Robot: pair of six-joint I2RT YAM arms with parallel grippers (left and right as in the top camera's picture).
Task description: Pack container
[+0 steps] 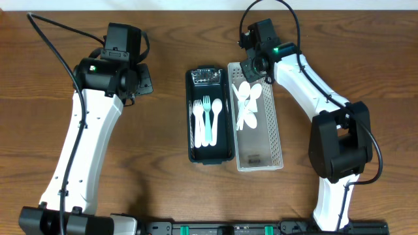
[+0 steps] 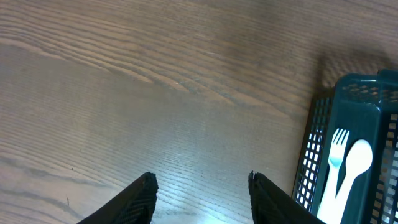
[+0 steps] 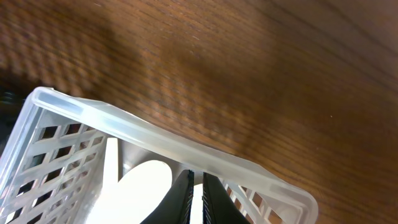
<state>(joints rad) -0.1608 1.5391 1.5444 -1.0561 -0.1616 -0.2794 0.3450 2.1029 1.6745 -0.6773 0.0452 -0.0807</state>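
Resting side by side mid-bench, long axes running away from the robot: dark green slatted plastic basket (image 1: 190, 117), already carrying white and teal plastic forks (image 1: 206, 121), and translucent white perforated plastic tray (image 1: 279, 130) with a loose heap of glossy white spoons (image 1: 247, 104) at its far end. Directly over that heap, right hand (image 3: 197, 196), fingers drawn almost together, nothing clearly pinched; plainly the nearer for a next pick. Left hand (image 2: 202, 196) well off to the green basket's left, above bare wood-grain bench (image 1: 144, 163), fingers apart, empty.
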